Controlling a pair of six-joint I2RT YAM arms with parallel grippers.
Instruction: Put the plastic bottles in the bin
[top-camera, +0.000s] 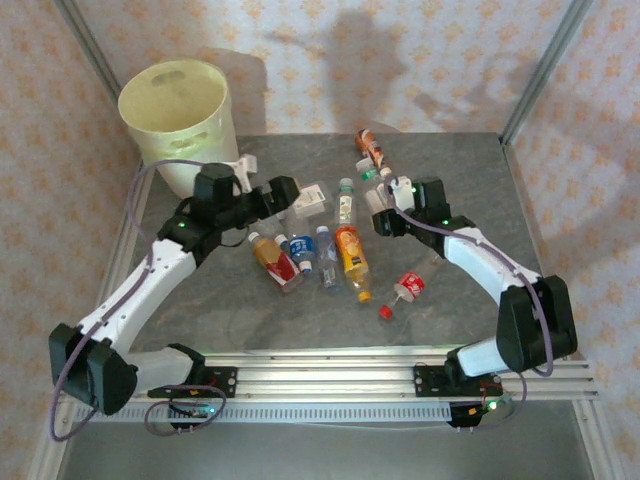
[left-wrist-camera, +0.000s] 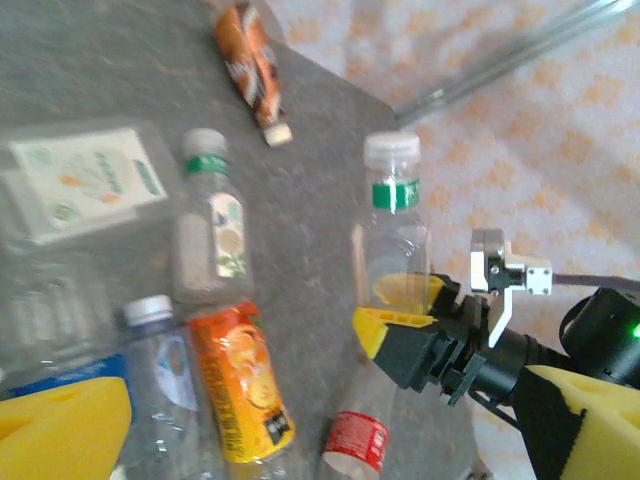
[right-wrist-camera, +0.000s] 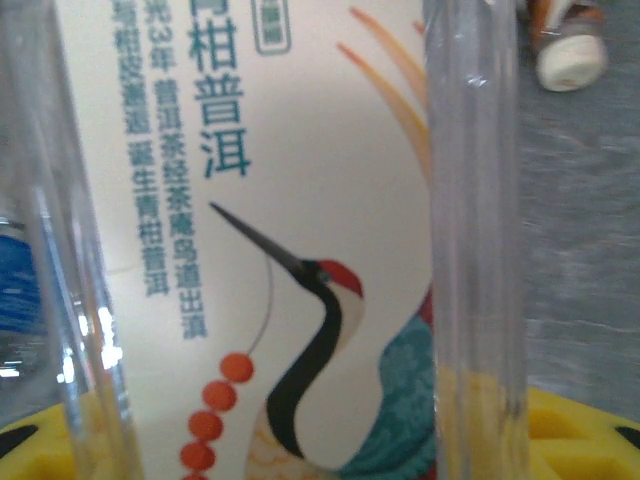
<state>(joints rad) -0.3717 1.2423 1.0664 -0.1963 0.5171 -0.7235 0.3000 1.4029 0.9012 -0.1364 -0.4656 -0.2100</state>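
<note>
— What's nearest?
— A scatter of clear plastic bottles with coloured labels (top-camera: 351, 255) on the grey table (top-camera: 300, 322). The left gripper (left-wrist-camera: 320, 430) gapes empty over them. The right gripper (left-wrist-camera: 400, 310) clamps an upright clear white-capped bottle (left-wrist-camera: 394, 235).
— Farther?
— A tapered pale cream plastic bin (top-camera: 200, 135), far-left corner.

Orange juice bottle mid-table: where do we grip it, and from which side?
Come straight down and close across its shoulder, just behind the cap. The orange juice bottle lies flat, cap toward the near side, angling away from the clear bottle beside it at that end, so a finger probably fits there; further up, the two lie too close.
</note>
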